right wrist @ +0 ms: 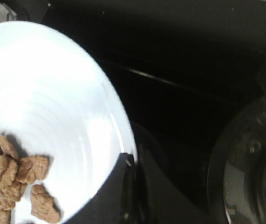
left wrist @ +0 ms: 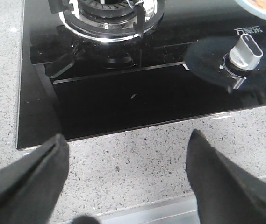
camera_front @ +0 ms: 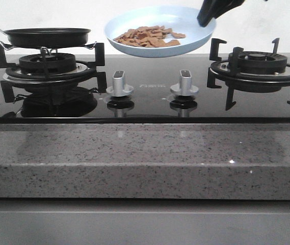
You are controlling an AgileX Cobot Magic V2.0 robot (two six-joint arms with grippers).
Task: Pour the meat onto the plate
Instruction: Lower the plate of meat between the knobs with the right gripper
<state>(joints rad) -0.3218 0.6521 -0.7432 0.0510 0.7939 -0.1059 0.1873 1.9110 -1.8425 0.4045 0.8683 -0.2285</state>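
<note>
Nearest the camera in the front view runs the speckled grey stone counter (camera_front: 145, 158), and behind it lies the glossy black glass cooktop (camera_front: 145, 104). Two silver knobs (camera_front: 120, 84) stand side by side at the middle of the glass, well apart from each other. To the left of them sits a burner (camera_front: 48, 64) with a black frying pan (camera_front: 48, 35) resting on its grate, the pan's pale handle pointing off to the left edge. To the right sits a second burner (camera_front: 257, 64) with nothing on its grate.

Above and behind the knobs, between the two burners, the pale blue plate (camera_front: 160, 30) is held up in the air, tilted down toward the left. The meat (camera_front: 149, 37) lies on it as a loose pile of small reddish-brown pieces gathered toward the lower, near side. The right gripper (camera_front: 206, 18) pinches the plate's upper right rim; the right wrist view shows a dark finger (right wrist: 109, 196) pressed on the rim, with the meat (right wrist: 11, 182) just beside it.

The left gripper (left wrist: 128, 182) shows only in its own wrist view, its two black fingers (left wrist: 25, 177) spread wide and holding nothing, over the counter edge (left wrist: 133, 158) in front of the left burner (left wrist: 109, 18).
</note>
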